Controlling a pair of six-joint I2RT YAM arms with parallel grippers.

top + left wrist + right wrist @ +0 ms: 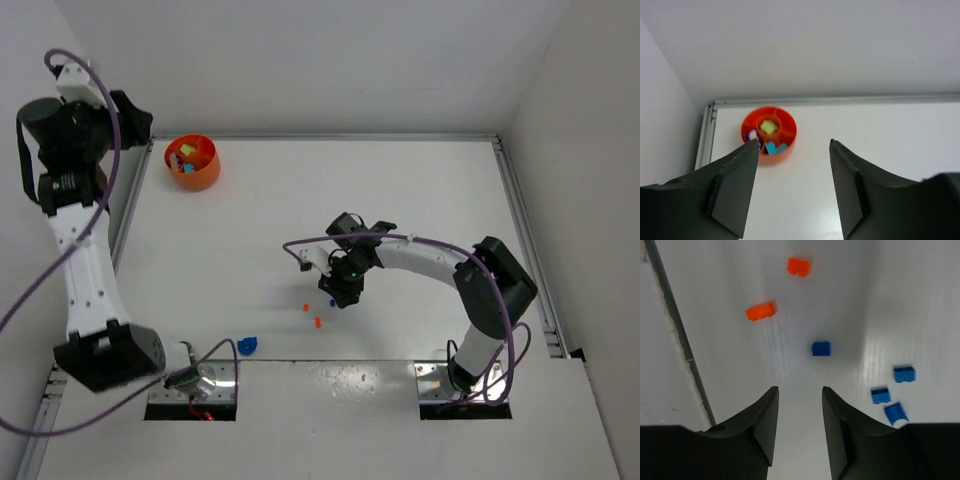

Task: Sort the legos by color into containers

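The left claw (794,142) hangs above the white table (900,150) with its two dark fingers spread wide and nothing between them. Ahead of it and below, nearer its left finger, sits the round orange bowl (792,131) with inner dividers. A lime green piece (769,126) lies in the bowl's centre well, teal pieces (775,147) in the compartment nearest the claw, and a purple piece (752,135) shows just past the left fingertip, partly hidden by it. The right claw (799,389) is low over the table, fingers only narrowly apart and empty. A blue brick (821,348) lies just ahead of its gap, not touching either finger. Two orange bricks (760,311) lie farther ahead, toward the left side of its wrist view. Three more blue bricks (903,374) cluster beside its other finger, at the right side of that view.
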